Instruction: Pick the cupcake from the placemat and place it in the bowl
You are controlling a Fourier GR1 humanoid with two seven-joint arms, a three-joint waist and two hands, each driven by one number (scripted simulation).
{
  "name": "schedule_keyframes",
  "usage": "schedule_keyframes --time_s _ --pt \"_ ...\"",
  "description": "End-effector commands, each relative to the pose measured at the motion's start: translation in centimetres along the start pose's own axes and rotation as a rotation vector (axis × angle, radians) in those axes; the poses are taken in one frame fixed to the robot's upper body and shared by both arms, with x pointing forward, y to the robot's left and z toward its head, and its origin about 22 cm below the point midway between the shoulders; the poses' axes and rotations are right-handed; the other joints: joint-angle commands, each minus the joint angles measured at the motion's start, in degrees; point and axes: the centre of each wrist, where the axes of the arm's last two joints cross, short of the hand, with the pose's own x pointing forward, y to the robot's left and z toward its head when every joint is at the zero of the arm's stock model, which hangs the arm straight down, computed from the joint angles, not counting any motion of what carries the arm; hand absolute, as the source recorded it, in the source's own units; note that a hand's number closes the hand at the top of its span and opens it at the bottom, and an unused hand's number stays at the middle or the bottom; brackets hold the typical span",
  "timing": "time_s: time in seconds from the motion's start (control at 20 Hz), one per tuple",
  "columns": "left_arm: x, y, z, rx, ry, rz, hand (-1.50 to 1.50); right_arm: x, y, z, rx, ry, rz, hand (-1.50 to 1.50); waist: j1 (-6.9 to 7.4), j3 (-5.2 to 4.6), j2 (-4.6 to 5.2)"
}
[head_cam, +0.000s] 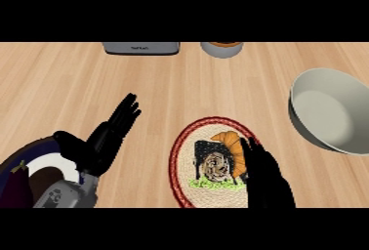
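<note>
A round woven placemat (189, 146) with a red rim and a printed picture lies at the centre front of the wooden counter. On it sits the cupcake (228, 138), orange on top and partly hidden by my right hand (265, 178). That hand comes in from the lower edge over the mat's right side, open, its fingertips (246, 145) right against the cupcake's right side. The pale grey bowl (344, 141) stands at the right edge, apart from the mat. My left hand (107, 139) rests open at the left, fingers pointing up.
A blue-rimmed plate (37, 157) with a dark purple item (14, 188) lies at the lower left, partly under my left forearm. A grey appliance (140, 48) and a small grey container with orange contents (222, 49) stand at the far edge.
</note>
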Motion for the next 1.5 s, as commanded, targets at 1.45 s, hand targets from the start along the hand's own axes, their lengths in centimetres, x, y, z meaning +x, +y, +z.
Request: schedule_keyframes --time_s 1.45 --pt "-1.2 1.2 -0.4 0.011 0.033 0.016 0.00 6.8 4.2 -4.1 0.219 0.329 0.205 -1.50 -0.46 0.36 0.11"
